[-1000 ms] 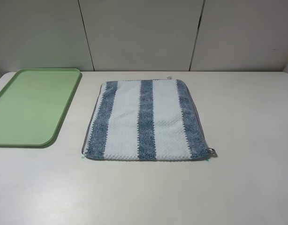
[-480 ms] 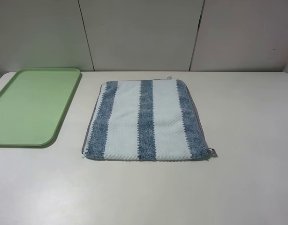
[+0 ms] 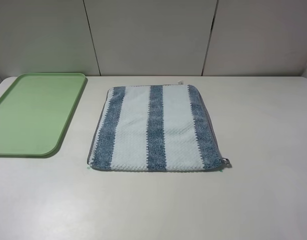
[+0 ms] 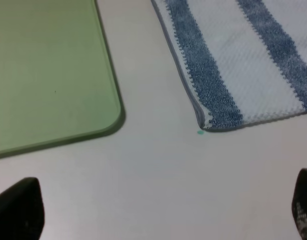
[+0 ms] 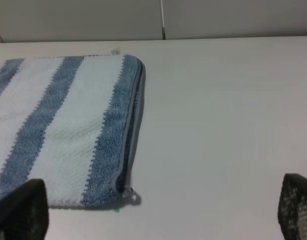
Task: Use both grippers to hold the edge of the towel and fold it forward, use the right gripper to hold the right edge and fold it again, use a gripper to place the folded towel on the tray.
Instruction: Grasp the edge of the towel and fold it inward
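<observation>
Left gripper (image 4: 160, 215) and right gripper (image 5: 158, 210), jaws spread wide, show only cropped fingertips (image 4: 18, 210); towel (image 3: 156, 127) seems doubled.

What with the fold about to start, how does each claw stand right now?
Left claw: open, holding nothing.
Right claw: open, holding nothing.

No writing, brand, number or sign can be read anywhere; the tag (image 3: 180, 83) on the towel (image 3: 154, 127) at its far edge is too small to read.

Bright, even light; faint shadows; blurry fingers (image 4: 18, 212) at wrist-view edges.
</observation>
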Tool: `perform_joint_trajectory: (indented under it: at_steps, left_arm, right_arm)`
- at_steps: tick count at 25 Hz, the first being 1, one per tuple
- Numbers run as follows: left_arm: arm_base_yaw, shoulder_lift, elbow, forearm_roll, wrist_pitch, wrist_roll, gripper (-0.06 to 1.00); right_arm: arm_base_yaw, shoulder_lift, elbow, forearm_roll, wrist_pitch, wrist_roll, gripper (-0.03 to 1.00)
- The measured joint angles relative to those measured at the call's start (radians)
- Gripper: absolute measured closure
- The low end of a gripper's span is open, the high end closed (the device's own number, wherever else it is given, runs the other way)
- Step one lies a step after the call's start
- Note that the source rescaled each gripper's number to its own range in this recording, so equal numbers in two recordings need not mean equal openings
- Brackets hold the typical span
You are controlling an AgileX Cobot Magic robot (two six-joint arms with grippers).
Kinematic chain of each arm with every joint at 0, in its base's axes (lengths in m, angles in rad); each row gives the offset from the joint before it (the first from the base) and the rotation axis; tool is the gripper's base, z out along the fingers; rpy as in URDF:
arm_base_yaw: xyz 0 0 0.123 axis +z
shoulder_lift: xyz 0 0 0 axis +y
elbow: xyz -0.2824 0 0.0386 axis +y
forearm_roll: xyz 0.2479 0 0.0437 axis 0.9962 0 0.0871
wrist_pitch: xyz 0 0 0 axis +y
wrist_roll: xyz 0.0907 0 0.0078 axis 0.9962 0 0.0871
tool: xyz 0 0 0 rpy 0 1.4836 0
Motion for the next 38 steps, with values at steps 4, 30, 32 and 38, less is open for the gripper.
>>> perform_joint_trajectory:
  at_steps: [4,30,32,38]
  left_arm:
    - [0.000,0.000,0.000,0.000,0.000,0.000,-0.05]
    - [0.000,0.070,0.000,0.000,0.000,0.040,-0.05]
    - [0.000,0.117,-0.004,0.000,0.000,0.075,-0.05]
    - [0.000,0.256,-0.046,0.000,-0.013,0.188,-0.05]
  right_arm:
    - [0.000,0.000,0.000,0.000,0.000,0.000,-0.03]
    - [0.000,0.000,0.000,0.027,-0.001,-0.023,-0.03]
    - [0.000,0.000,0.000,0.032,-0.001,-0.023,-0.03]
    - [0.000,0.110,-0.005,0.081,-0.001,-0.104,-0.03]
